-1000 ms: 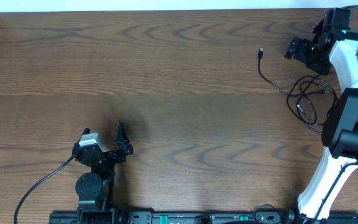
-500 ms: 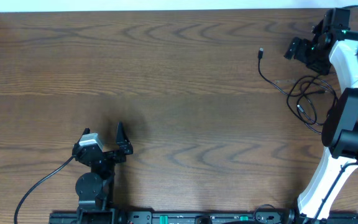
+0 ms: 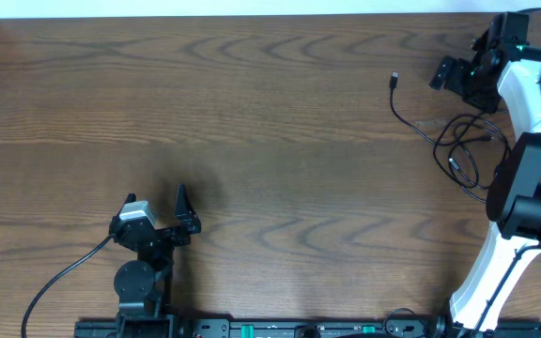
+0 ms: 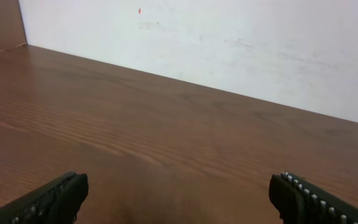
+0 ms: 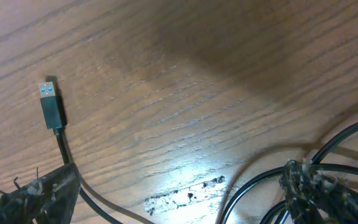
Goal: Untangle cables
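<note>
The black cable (image 3: 408, 122) lies at the table's right side. Its small plug end (image 3: 394, 78) points away and its loose loops (image 3: 463, 155) rest near the right arm's elbow. In the right wrist view the blue-tipped plug (image 5: 51, 109) sits at upper left, the cord runs under the left finger, and black loops (image 5: 347, 134) curve by the right finger. My right gripper (image 3: 458, 83) (image 5: 179, 186) hovers open over this cable, holding nothing. My left gripper (image 3: 155, 208) (image 4: 179, 190) stands open near the front left, over bare wood.
A line of dark specks (image 5: 185, 193) shows on the wood between the right fingers. A thick black arm wire (image 3: 59, 277) trails from the left arm toward the front edge. A white wall (image 4: 229, 43) borders the table's far edge.
</note>
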